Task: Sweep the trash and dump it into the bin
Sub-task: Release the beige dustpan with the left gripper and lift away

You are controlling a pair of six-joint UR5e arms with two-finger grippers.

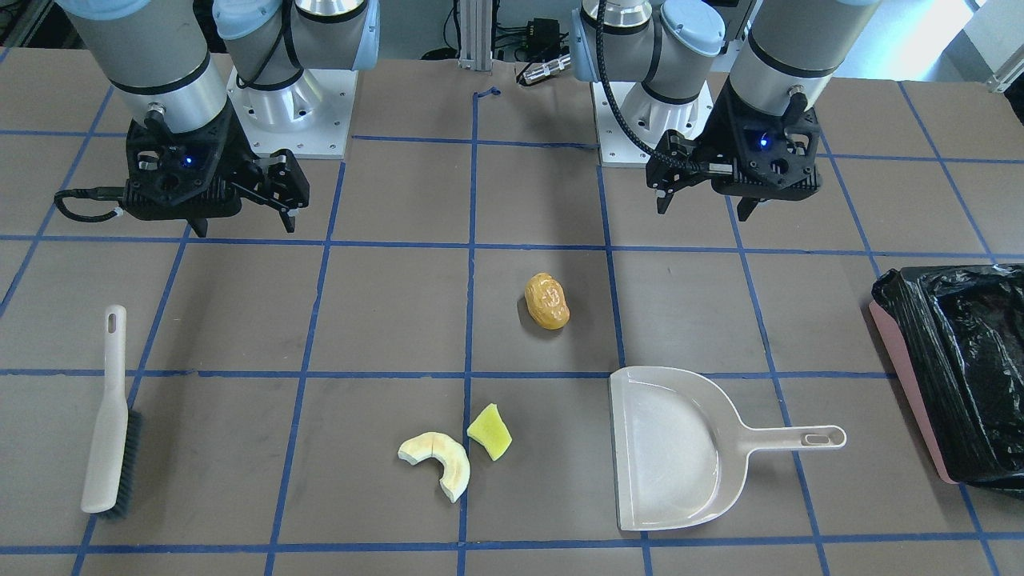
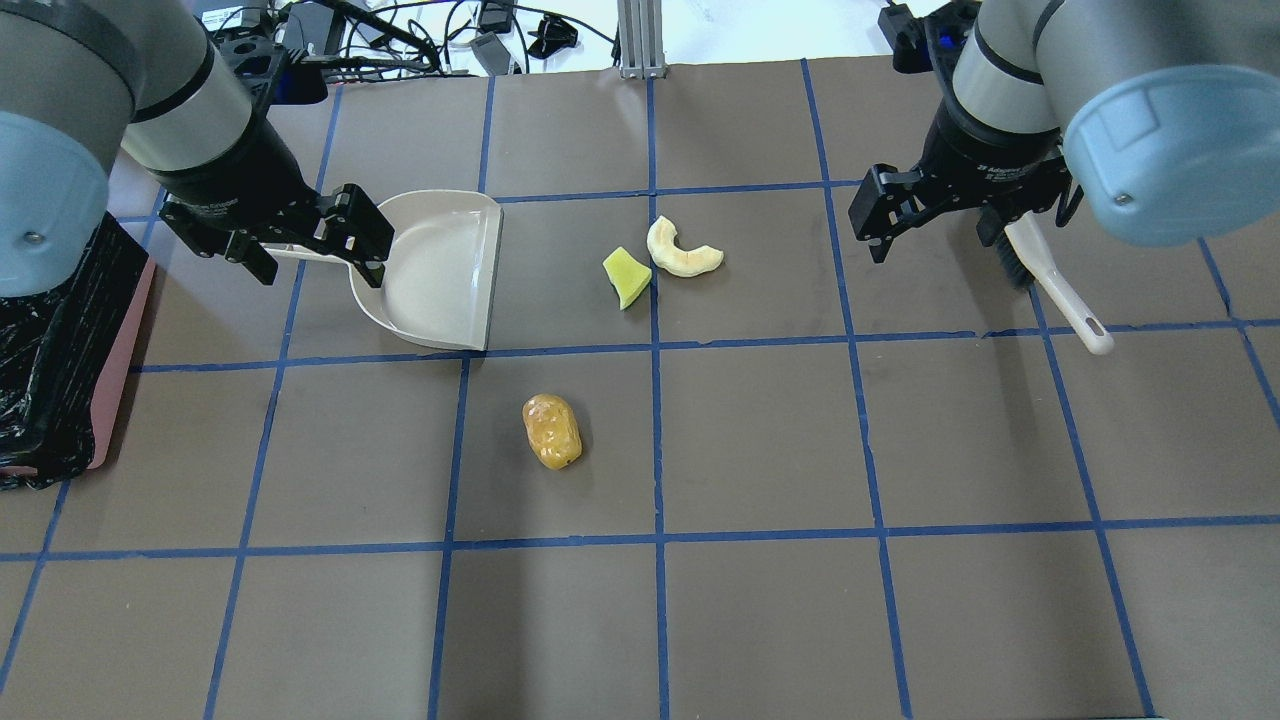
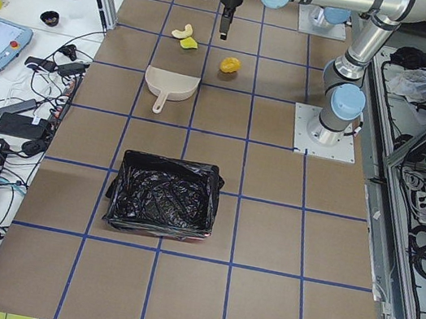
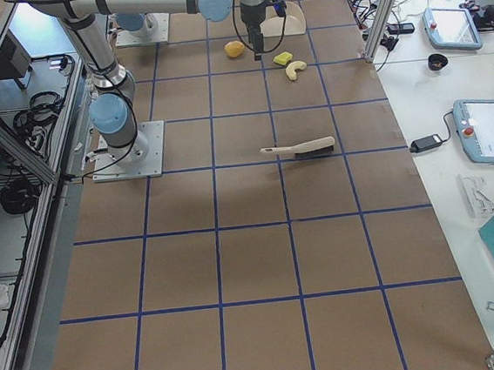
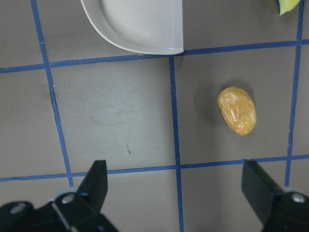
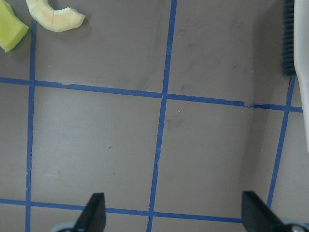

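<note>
Both empty, the left gripper (image 1: 706, 198) and right gripper (image 1: 244, 220), fingers apart, should probably grasp dustpan (image 1: 672, 448) and brush (image 1: 108, 416) squarely mid-handle.

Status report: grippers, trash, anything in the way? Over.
Left gripper and right gripper open, empty, above table. Orange-brown wrinkled lump, pale cream crescent slice, yellow-green wedge loose on table, unswept. Beige dustpan empty; nothing between it and black-lined pink bin.

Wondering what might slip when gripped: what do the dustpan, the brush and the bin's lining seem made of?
The dustpan looks like beige moulded plastic, smooth with a soft sheen in its tray. The brush seems the same plastic along its back, with dark bristles, fibre unclear. The bin's lining looks like thin black plastic film: crinkled, with sharp glints.
</note>
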